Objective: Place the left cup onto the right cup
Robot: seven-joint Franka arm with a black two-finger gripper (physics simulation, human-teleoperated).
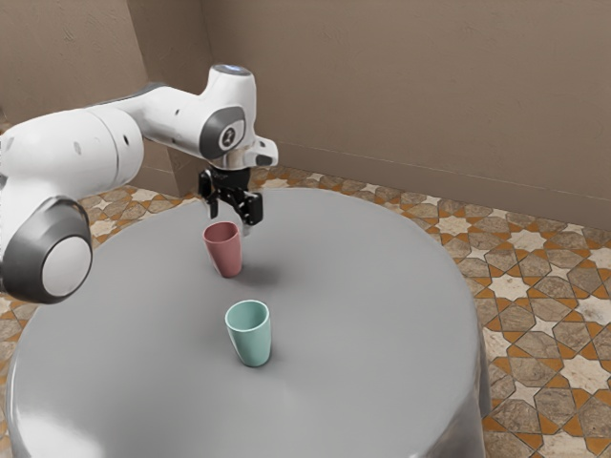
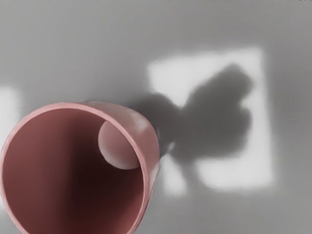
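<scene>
fig. our gripper point(image 1: 232, 218) hovers just above the upright pink cup point(image 1: 223, 250), fingers point(image 1: 249, 210) wide, holding nothing; the teal cup point(image 1: 249, 333) stands apart, nearer the counter's point(image 1: 382, 315) near edge.

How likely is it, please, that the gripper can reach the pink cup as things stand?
Very likely, yes. The gripper hangs open just above the pink cup, which stands upright with nothing between them. The teal cup stands apart, nearer the camera, so a straight descent looks free.
</scene>
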